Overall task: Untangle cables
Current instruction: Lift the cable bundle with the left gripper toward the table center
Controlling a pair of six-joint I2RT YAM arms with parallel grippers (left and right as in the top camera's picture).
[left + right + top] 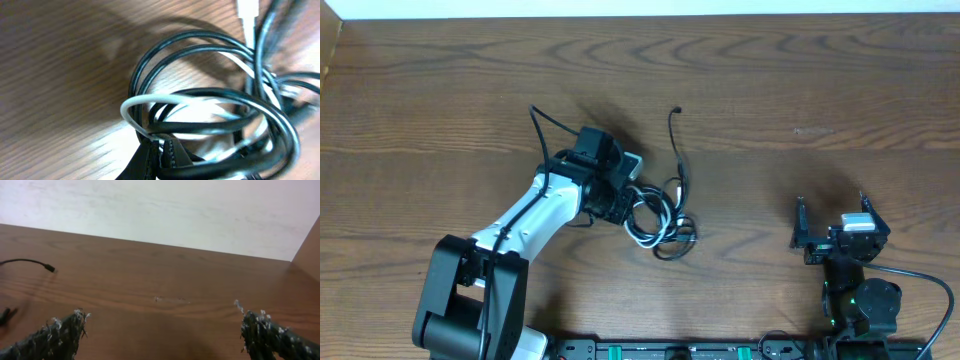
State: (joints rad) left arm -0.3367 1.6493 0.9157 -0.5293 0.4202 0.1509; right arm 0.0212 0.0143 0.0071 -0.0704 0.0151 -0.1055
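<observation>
Overhead, the cables (660, 215) lie in one messy bunch near the middle of the counter (800, 90). They are black loops with a white strand (165, 100) mixed in. One loose end (676, 130) sticks out toward the far side, with a small plug on its tip.

The left claw (628, 198) is down on the left edge of the bunch. From its wrist camera I see its fingers (172, 155) pressed together right where the white strand crosses a black loop. It looks like it is pinching the cables there. I cannot tell which strand is really caught: the white one, the black one, or both.

The right claw (831, 212) is well apart from the bunch, over bare wood on the right side. It is spread wide and has nothing in it.

I think this is the grabbing step, the start of pulling one cord free. The loops are all wound through each other, so most of the job is not done yet.

Next, I think the left claw should lift or pull slowly away from the bunch, so that one loop slides out. If it tugs fast, the whole bunch may just come along. The right claw could come over and hold the rest down, or take the loose end.
</observation>
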